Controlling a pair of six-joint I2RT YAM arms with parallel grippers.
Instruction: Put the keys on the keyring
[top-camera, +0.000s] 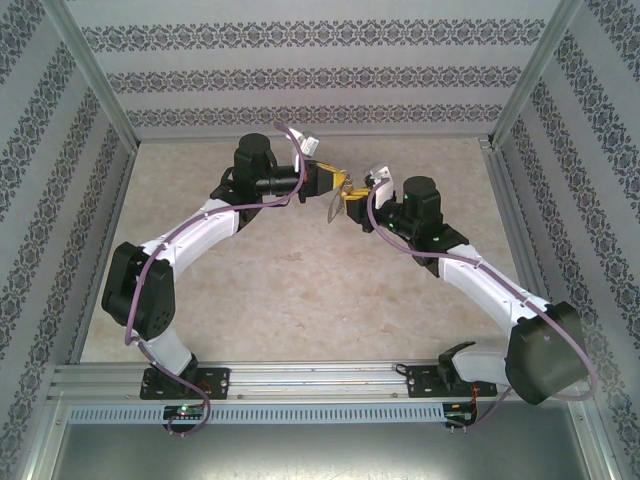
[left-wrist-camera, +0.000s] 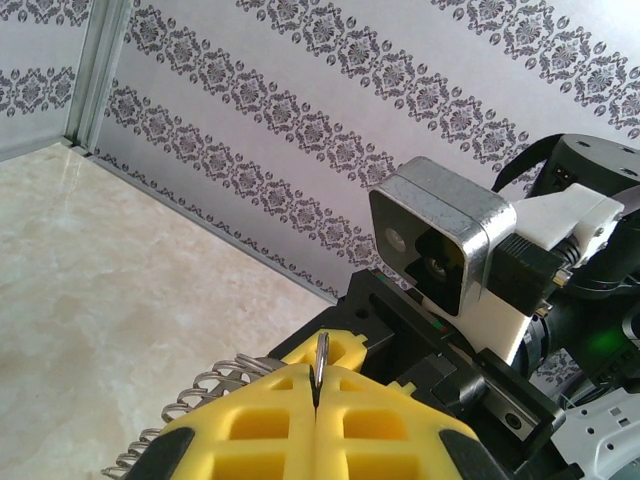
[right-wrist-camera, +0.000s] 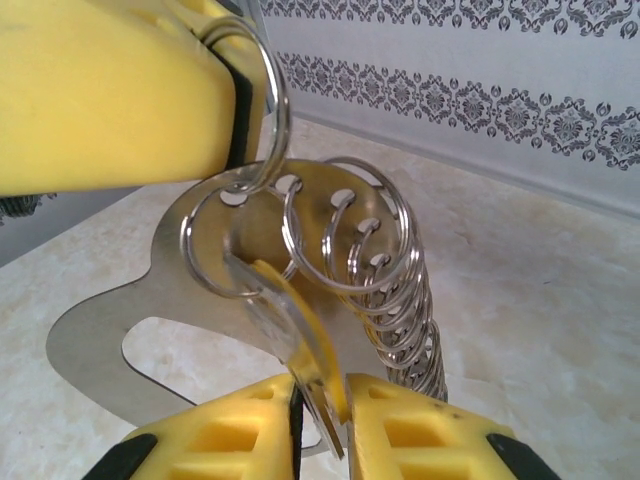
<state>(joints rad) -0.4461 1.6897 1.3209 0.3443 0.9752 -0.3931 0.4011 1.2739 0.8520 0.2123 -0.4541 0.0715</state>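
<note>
Item one, the beige marbled tabletop (top-camera: 300, 290): nothing rests on it under the work, because both pieces are carried in the air toward twelve o'clock in the top view. Item two, the left gripper (left-wrist-camera: 318, 372): its yellow fingers are pressed fully together on a wire split ring of the keyring (right-wrist-camera: 85, 340), a flat silvery metal plate, presenting it upright and steady as a fixed target. Item three, the right gripper (right-wrist-camera: 322, 400): it is narrowed to a slit around the key (right-wrist-camera: 290, 325), a small silver key with a yellow plastic head, with both pads apparently touching it for steering. The key sits at the keyring's six o'clock. Item four, the row of pale wire split rings (right-wrist-camera: 400, 290): these fringe the keyring's three o'clock edge. The key's upper end meets the ring at the row's nine o'clock end, but we cannot tell whether it is threaded.
</note>
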